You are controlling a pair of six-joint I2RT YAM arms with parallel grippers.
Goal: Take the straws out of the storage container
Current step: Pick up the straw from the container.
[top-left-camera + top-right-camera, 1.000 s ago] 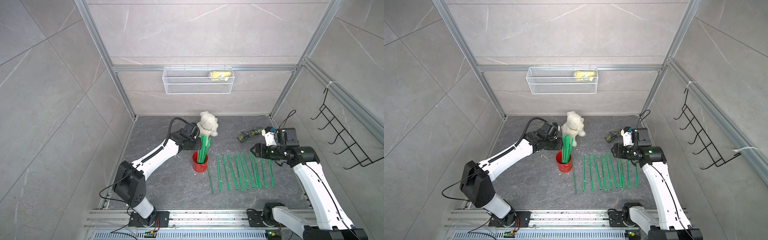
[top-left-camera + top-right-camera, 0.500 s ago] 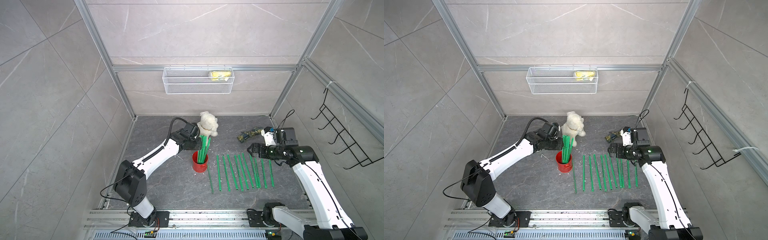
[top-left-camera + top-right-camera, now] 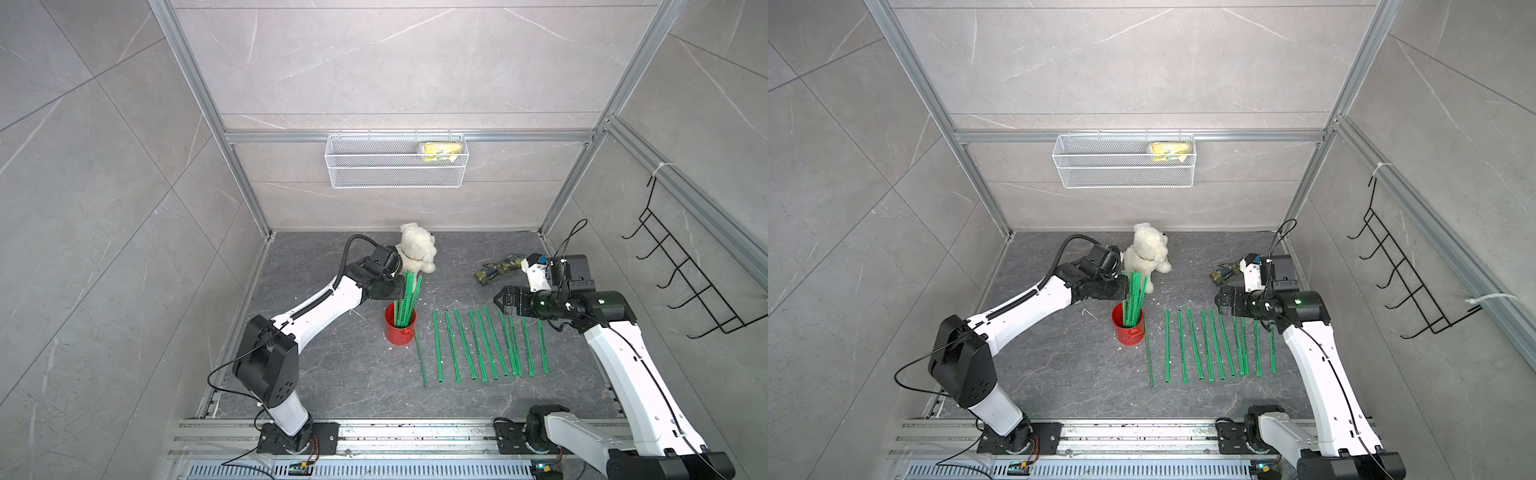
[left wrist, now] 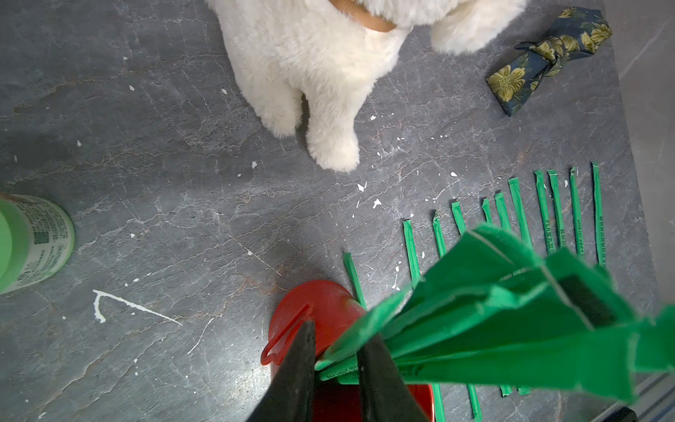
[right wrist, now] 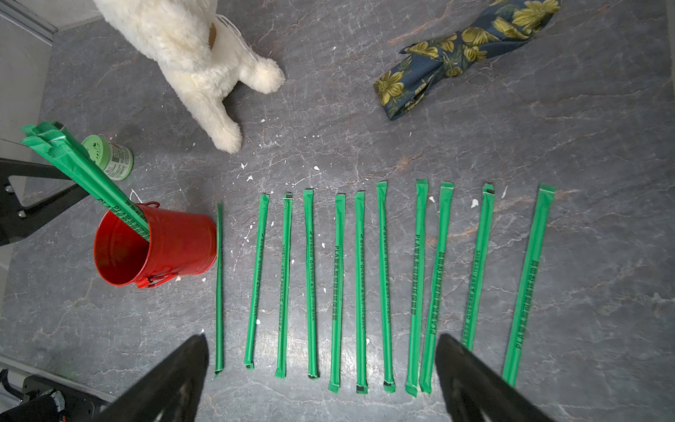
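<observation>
Left gripper (image 4: 336,369) is clamped on straws (image 3: 406,297) standing in the red can (image 3: 400,332), near the plush dog (image 3: 417,251). Eleven loose straws (image 5: 339,285) lie in a row on the floor beside the can. Right gripper (image 5: 321,341) hangs over them, jaws wide apart, holding nothing.

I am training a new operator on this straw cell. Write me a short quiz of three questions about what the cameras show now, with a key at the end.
1. Count: how many straws lie flat on the table in the right wrist view?
2. True or false: the right gripper is shut on one of them.
3. What do the jaws of the left gripper hold? A. the rim of the red can B. straws standing in the can C. nothing
Key: 1. eleven; 2. false, it is open and empty; 3. B.
</observation>
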